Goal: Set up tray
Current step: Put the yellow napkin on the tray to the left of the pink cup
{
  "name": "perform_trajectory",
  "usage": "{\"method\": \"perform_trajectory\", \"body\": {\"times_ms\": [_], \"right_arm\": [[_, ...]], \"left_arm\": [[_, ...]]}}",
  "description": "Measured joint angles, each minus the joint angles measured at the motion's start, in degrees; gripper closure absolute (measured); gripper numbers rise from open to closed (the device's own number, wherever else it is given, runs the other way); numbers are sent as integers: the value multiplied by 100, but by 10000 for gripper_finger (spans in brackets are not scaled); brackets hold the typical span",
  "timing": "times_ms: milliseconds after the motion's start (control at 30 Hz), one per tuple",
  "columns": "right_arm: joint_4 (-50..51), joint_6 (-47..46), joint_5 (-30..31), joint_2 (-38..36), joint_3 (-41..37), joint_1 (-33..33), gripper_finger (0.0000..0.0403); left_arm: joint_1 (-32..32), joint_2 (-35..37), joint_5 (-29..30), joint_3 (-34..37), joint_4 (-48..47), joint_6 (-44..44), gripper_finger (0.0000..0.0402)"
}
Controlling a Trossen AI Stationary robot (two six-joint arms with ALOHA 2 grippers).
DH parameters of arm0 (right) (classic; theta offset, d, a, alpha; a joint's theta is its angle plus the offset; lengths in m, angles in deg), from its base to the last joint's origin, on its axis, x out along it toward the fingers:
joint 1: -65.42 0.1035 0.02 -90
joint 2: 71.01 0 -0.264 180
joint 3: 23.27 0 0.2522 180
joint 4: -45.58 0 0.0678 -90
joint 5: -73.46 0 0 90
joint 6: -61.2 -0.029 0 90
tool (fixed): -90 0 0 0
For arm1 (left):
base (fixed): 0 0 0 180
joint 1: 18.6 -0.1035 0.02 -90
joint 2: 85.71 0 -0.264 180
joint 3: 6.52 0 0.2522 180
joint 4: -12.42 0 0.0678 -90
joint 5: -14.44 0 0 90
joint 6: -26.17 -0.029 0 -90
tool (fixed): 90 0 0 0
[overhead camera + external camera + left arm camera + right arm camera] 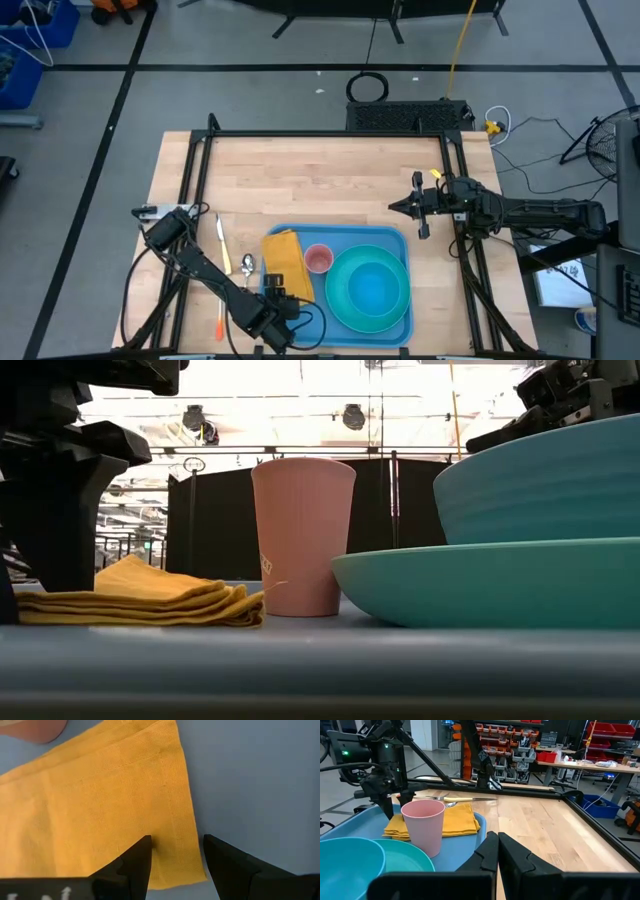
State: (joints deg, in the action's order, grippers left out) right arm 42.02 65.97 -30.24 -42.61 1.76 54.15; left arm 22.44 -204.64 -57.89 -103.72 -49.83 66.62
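light-blue plastic forms the tray, which sits at the near-centre edge of the wooden table. on the tray, from the left arm's side to the right arm's: a folded yellow cloth, a pink cup standing upright, and a teal plate carrying a teal bowl. in the low view the cup stands between the cloth and the plate, just beside both.

the left gripper is low over the near end of the cloth, inside the tray. in the left wrist view the gripper has its fingers parted (a moderate gap), straddling the corner edge of the cloth; the tips do not clamp the fabric. whether they touch the cloth surface cannot be confirmed from this angle. the right wrist view shows the same gripper pointing down at the cloth behind the cup.

the right gripper is over bare table beyond the tray's far right corner, apart from all items. in the right wrist view its fingers are closed together with nothing between them.

outside the tray, on the table on the left arm's side, lie a knife, a spoon and an orange-handled utensil, probably a fork.
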Motion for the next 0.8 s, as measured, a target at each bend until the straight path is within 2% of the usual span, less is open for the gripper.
{"method": "perform_trajectory", "body": {"times_ms": [133, 200, 267, 433, 667, 800], "right_arm": [[2, -2, 0, 2, 0, 0, 403], [2, -2, 0, 2, 0, 0, 403], [2, -2, 0, 2, 0, 0, 403], [2, 9, 2, 2, 0, -2, 403], [2, 11, 2, 1, 0, -2, 403], [2, 17, 4, 0, 0, -1, 403]], "left_arm": [[-16, 0, 18, 0, 22, -188, 220], [-25, 0, 19, 0, 74, -311, 237], [-29, 0, -4, 0, 189, -468, 271], [-27, 3, -278, 0, 597, -1058, 384], [86, 4, -626, 0, 898, -1822, 394], [199, 7, -824, 0, 903, -1742, 393]]}}
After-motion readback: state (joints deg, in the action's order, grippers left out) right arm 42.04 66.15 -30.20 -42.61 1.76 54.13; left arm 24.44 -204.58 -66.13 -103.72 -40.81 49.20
